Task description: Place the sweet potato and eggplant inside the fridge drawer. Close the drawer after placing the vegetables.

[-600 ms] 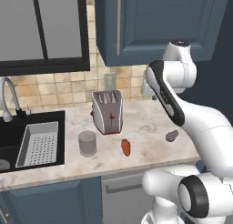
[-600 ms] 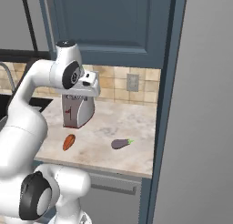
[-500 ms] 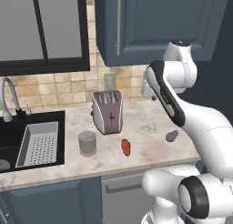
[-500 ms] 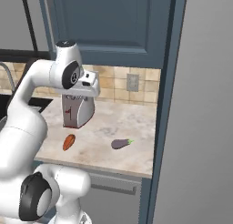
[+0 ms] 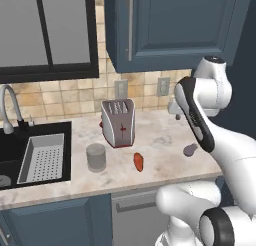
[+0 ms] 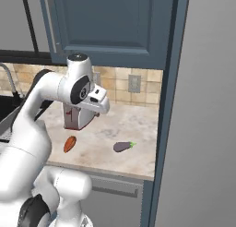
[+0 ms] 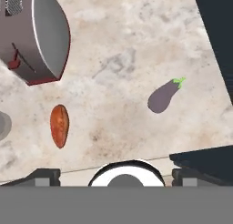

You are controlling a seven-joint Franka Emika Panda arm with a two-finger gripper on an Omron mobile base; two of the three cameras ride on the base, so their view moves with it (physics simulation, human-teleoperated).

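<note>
Sweet potato [image 7: 59,125] lying left of centre, eggplant [image 7: 163,96] right of centre, toaster [image 7: 34,36] upper left; gripper [image 6: 97,106] spread impossible to tell

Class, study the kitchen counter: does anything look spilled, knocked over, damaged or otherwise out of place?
Nothing stands out. The sweet potato and eggplant lie apart, intact, on the marble counter; the toaster and grey cup stand upright.

You face a marbled beige counter [image 5: 165,140] backed by tan tile [image 5: 65,97]. Dark blue cabinets [image 5: 175,25] hang above. A black sink [image 5: 12,145] sits at left, its faucet [image 5: 7,105] curved. A toaster [image 5: 118,122] stands mid-counter, a grey cup [image 5: 96,157] just beside it.
</note>
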